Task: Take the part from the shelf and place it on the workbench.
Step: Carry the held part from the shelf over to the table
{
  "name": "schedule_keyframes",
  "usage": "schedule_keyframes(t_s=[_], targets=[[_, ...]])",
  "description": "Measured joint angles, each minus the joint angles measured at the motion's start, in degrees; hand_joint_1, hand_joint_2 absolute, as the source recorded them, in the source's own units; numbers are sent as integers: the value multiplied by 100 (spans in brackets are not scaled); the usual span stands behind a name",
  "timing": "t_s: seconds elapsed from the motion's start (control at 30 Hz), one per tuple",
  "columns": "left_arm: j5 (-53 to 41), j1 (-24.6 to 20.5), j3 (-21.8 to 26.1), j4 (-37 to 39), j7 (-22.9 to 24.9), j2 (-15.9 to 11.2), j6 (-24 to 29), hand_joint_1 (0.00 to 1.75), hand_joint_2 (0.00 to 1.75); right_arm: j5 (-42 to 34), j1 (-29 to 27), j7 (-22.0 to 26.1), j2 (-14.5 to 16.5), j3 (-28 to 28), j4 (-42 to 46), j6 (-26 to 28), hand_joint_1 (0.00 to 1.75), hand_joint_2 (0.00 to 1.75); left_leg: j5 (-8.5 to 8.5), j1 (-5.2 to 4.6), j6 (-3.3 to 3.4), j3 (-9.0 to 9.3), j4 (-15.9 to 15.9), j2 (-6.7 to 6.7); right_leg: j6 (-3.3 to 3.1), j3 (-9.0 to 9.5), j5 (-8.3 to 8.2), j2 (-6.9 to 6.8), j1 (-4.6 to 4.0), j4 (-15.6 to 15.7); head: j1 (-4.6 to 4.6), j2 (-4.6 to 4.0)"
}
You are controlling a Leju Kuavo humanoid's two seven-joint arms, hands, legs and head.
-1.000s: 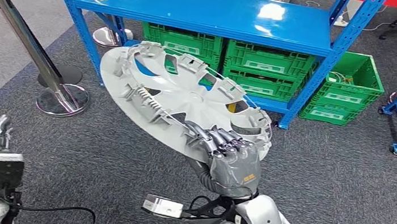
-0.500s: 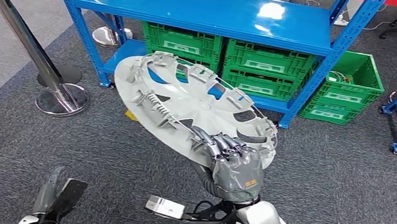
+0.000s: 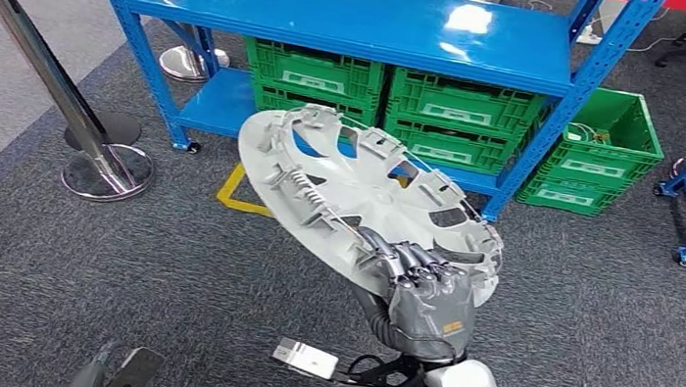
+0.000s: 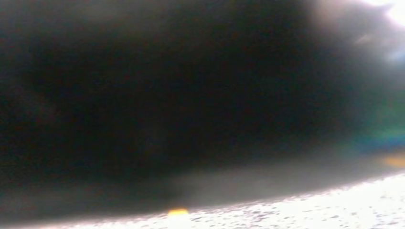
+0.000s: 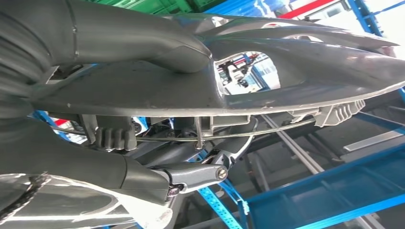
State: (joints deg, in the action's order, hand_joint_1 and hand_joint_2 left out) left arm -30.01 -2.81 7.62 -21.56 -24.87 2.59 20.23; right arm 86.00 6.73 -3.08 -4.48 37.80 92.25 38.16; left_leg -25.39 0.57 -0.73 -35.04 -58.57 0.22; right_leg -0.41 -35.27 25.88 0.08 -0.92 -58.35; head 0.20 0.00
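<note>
text: none legible | right hand (image 3: pixel 425 297): small orange mark, unreadable | green crates (image 3: pixel 457 119): pale labels, unreadable

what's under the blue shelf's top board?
Under the blue shelf top board, green crates sit side by side on the lower board. The wheel cover held by the right hand covers their lower fronts; the crates' contents can't be seen.

Blue shelf (image 3: pixel 361 18) and green crates (image 3: pixel 457 119) seemingly close off the front.
</note>
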Motion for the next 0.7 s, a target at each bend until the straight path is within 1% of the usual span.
schedule_keyframes(t_s=[0.3,0.7], targets=[[103,220,77,194,53,-79,-69,0,0,16,-6,-78,0,-169,19,-7,175,175,0,0,0,-1,0,0,0,-2,0,-1,-1,0,1,0],[103,247,171,196,50,-129,-72,0,0,16,-4,-88,0,-240,33,-9,175,175,0,0,0,-2,0,0,0,-2,0,-1,-1,0,0,0]])
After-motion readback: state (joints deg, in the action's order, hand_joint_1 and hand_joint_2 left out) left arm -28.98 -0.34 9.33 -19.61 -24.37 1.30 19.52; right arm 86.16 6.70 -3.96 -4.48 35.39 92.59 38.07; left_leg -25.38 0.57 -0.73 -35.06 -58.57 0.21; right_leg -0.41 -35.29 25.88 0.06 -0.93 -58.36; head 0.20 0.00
